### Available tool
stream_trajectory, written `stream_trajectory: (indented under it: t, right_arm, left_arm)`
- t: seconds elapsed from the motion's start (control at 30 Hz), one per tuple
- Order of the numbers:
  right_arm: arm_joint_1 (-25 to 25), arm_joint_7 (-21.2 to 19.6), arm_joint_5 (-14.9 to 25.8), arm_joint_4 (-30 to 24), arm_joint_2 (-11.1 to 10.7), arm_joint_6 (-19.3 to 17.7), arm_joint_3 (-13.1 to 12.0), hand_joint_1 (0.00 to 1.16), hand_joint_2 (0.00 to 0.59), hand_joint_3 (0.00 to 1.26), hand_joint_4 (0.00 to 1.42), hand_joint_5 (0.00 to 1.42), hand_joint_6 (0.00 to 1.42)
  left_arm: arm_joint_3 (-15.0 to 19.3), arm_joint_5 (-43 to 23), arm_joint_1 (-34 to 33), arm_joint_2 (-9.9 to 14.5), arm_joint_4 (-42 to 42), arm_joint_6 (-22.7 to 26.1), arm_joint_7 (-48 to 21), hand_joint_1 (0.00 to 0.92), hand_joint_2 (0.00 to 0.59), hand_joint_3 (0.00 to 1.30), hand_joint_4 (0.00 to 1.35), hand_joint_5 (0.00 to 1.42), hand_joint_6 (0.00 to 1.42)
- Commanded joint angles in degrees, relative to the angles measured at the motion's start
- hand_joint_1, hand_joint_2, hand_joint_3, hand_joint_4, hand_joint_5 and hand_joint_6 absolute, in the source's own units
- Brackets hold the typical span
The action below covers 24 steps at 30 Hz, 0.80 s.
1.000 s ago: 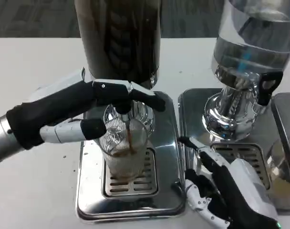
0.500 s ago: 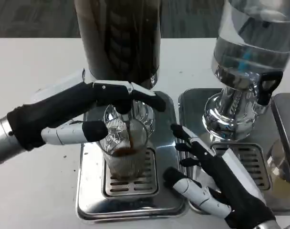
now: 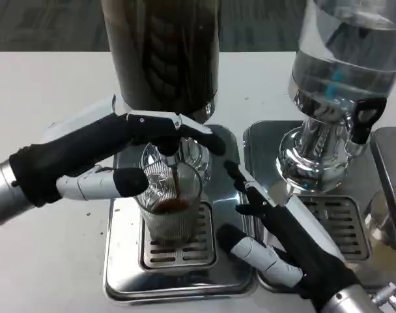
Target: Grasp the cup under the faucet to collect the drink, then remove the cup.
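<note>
A: Why does the cup [image 3: 170,208] sit on the grated drip tray [image 3: 178,251] and not somewhere out on the white surface [image 3: 48,85]?

B: Because the spout of the dark drink dispenser [image 3: 162,55] is straight above it. A thin brown stream drops into the ribbed glass, and brown liquid shows inside.

A: And the left hand [image 3: 129,153]?

B: Its upper fingers reach over the tap, seemingly pressing it, and its thumb lies by the cup's left rim, likely steadying it. I'd call that holding the tap, not the cup.

A: The right hand [image 3: 276,231]?

B: Spread wide, holding nothing, just beside the cup, palm turned toward it. I judge it is placed to take the cup. The clear water dispenser [image 3: 341,72] to the right plays no part.
</note>
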Motion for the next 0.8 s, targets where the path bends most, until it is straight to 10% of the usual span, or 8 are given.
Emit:
stream_trajectory:
  t: [0.03,0.8]
  right_arm:
    - [-0.94,0.08,-0.01,1.15,0.36,0.32,0.08,0.0,0.0,0.0,0.0,0.01,0.14]
    - [-5.81,0.27,0.31,5.7,2.1,-0.73,0.93,0.0,0.0,0.0,0.0,0.0,0.13]
  left_arm:
    - [-1.13,2.16,1.9,1.24,0.09,-0.39,-0.88,0.0,0.05,0.4,0.3,0.25,0.16]
    - [-1.02,2.2,3.43,2.53,-2.62,-0.54,1.08,0.0,0.053,0.45,0.35,0.29,0.18]
